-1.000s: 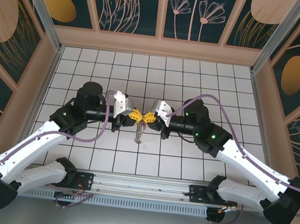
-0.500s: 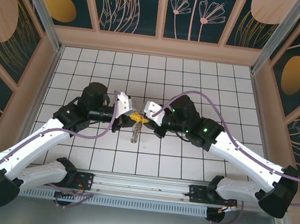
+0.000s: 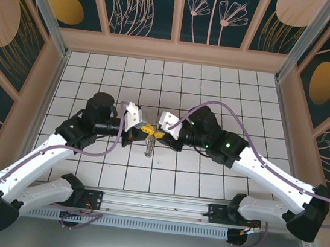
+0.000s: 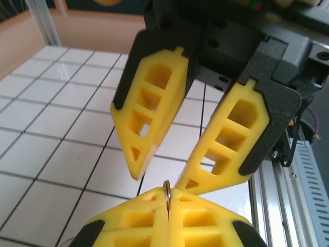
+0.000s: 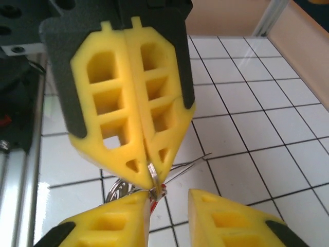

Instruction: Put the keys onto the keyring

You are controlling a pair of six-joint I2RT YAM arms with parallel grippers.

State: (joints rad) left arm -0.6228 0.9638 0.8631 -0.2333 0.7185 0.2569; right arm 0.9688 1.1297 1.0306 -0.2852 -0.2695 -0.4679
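My left gripper (image 4: 167, 192) is shut on the keyring's thin silver ring (image 4: 166, 186), held edge-on above the table. In the right wrist view the ring (image 5: 154, 174) sticks out of the left gripper's (image 5: 149, 178) closed tips. A sliver of the key's red head (image 5: 161, 191) shows just under the ring, against my right gripper's (image 5: 170, 198) left fingertip. The right gripper (image 4: 162, 178) stands open, tips to tips with the left one. From above, both grippers (image 3: 145, 129) (image 3: 159, 133) meet mid-table, and a small silver cluster (image 3: 148, 150) dangles below them.
A coiled silver piece (image 5: 114, 191) hangs behind the right gripper's left finger. The white grid table (image 3: 218, 88) is walled by wooden panels on three sides. A metal rail (image 3: 153, 210) with both arm bases runs along the near edge.
The right gripper's jaws have opened; they were shut a second ago. Both grippers shifted slightly down. The left gripper has just closed on the ring.
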